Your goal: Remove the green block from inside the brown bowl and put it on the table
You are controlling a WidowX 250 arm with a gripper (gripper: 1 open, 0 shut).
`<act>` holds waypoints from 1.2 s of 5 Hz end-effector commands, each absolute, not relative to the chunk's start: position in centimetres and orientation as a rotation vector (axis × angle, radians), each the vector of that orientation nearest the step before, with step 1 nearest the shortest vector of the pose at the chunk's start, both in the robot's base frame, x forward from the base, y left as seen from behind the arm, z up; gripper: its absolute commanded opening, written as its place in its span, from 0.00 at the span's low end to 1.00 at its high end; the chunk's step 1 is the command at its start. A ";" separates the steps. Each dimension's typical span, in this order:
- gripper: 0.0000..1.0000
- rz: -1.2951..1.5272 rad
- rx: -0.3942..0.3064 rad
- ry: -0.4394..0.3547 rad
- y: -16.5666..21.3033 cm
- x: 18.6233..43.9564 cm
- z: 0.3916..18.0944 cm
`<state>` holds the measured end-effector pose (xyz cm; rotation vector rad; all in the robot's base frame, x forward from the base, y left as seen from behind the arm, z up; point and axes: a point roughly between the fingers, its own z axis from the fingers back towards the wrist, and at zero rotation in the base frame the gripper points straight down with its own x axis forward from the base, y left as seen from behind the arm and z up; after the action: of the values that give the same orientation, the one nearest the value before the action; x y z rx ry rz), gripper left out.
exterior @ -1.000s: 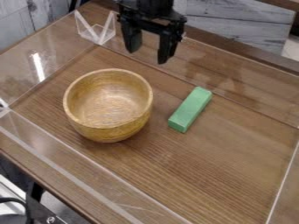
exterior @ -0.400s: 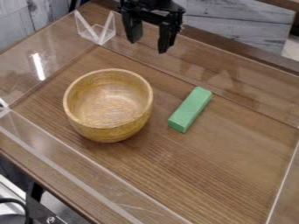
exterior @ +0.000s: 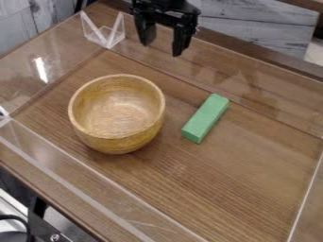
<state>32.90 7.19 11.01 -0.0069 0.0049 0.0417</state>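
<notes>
On the left of the worktop [exterior: 233, 194], a dark brown wood-grain surface, the round wooden bowl [exterior: 116, 112] is standing upright, its golden-brown walls thick and smooth, its mouth open and its interior showing nothing inside. Above and behind it, near the far edge, the black, angular pincer [exterior: 164, 44] is hovering with its jaws spread wide, holding nothing. To the right of the bowl, apart from it, the green block [exterior: 205, 118], a solid, matte, elongated rectangular bar, is lying flat and slanting on the worktop. Pale grey grained boards [exterior: 271, 24] are running behind the far edge.
</notes>
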 end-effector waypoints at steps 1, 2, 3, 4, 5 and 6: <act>1.00 0.060 0.007 -0.074 8.0 34.2 12.8; 1.00 0.067 0.006 -0.081 8.2 34.7 12.6; 1.00 0.074 0.005 -0.086 8.4 35.1 12.3; 1.00 0.082 0.003 -0.090 8.7 35.5 12.1; 1.00 0.091 0.002 -0.093 8.9 35.9 11.9; 1.00 0.098 0.001 -0.096 9.1 36.2 11.6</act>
<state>35.44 8.42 9.39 -0.0134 -0.0215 0.0859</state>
